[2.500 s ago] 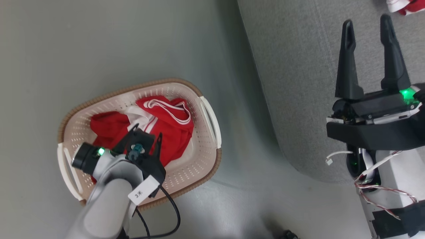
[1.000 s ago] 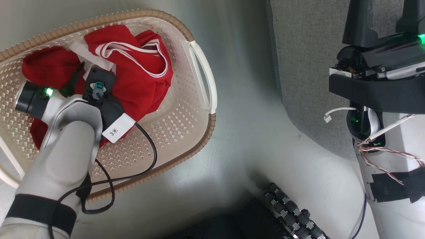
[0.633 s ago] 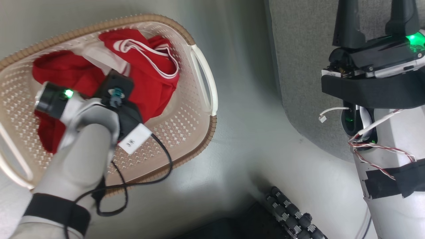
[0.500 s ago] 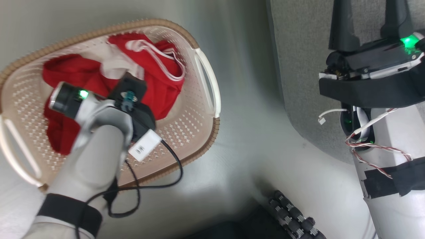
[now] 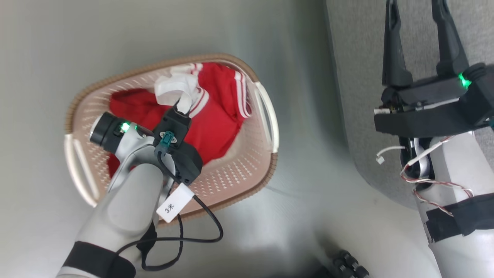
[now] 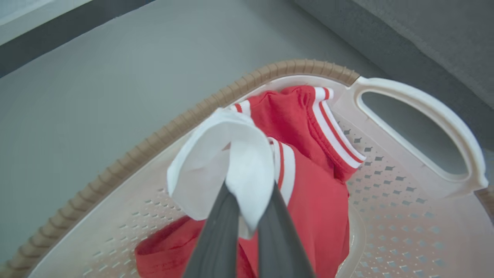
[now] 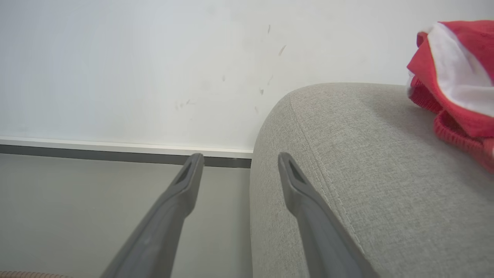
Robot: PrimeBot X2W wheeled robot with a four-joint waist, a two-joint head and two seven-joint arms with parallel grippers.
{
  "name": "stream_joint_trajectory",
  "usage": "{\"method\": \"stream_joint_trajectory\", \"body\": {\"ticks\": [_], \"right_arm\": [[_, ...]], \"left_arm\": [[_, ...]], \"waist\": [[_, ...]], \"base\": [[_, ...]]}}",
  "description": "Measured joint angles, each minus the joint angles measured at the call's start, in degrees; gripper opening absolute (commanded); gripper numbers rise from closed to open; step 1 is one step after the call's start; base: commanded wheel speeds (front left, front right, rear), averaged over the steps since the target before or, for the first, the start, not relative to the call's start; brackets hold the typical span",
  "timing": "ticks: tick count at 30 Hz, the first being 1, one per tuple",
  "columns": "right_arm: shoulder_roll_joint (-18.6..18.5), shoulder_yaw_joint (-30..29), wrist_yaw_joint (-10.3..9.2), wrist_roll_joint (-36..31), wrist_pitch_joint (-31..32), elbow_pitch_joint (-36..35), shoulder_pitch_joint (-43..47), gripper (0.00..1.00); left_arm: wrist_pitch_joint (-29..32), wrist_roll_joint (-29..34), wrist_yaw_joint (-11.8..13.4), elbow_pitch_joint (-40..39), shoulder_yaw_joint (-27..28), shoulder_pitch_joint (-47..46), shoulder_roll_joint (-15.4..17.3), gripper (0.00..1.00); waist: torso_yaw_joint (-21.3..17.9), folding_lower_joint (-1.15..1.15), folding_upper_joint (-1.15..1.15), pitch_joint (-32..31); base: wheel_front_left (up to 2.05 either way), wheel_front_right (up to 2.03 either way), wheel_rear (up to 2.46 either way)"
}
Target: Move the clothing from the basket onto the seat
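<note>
**Left:** the left pincer [image 5: 181, 107] is closed tight on a white fold of the clothing [image 5: 218, 123], a red garment with white stripe trim. The fold bunches up around its fingertips, and the rest of the cloth lies beneath them in the basket [image 5: 115, 79]. The basket's brown rim curves just beyond the pincer, and a white handle [image 6: 420, 112] lies to the pincer's right.

**Centre:** bare grey floor [image 5: 293, 116] separates the basket from the seat [image 5: 359, 77].

**Right:** the right pincer [image 5: 415, 9] is spread wide and holds nothing, poised at the seat's rounded edge. Ahead of it and to its right, a second garment [image 7: 455, 73], red and white, lies on the seat.
</note>
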Motion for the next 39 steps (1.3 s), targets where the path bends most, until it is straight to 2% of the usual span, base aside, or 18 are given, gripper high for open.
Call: {"method": "stream_joint_trajectory", "body": {"ticks": [17, 30, 39], "right_arm": [[-1.0, -1.5, 0.54, 0.0, 0.0, 6.0, 7.4, 1.00], [-1.8, -1.8, 2.07, 0.0, 0.1, 10.5, 11.6, 1.00], [-1.8, -0.7, 3.70, 0.0, 0.1, 13.6, 13.9, 1.00]], "left_arm": [[-0.5, -1.1, -4.0, -8.1, -2.9, 1.2, -0.7, 0.00], [-0.5, -4.0, -5.9, -14.1, -2.9, -0.8, -1.4, 0.00], [-0.5, -6.7, -6.8, -14.6, -2.9, -1.0, -1.7, 0.00]], "waist": [[6.2, 0.00, 0.00, -12.8], [9.7, -0.01, 0.00, -23.6], [11.7, 0.00, -0.01, -30.4]], "base": [[0.00, 0.00, 0.00], [0.00, 0.00, 0.00], [0.00, 0.00, 0.00]]}}
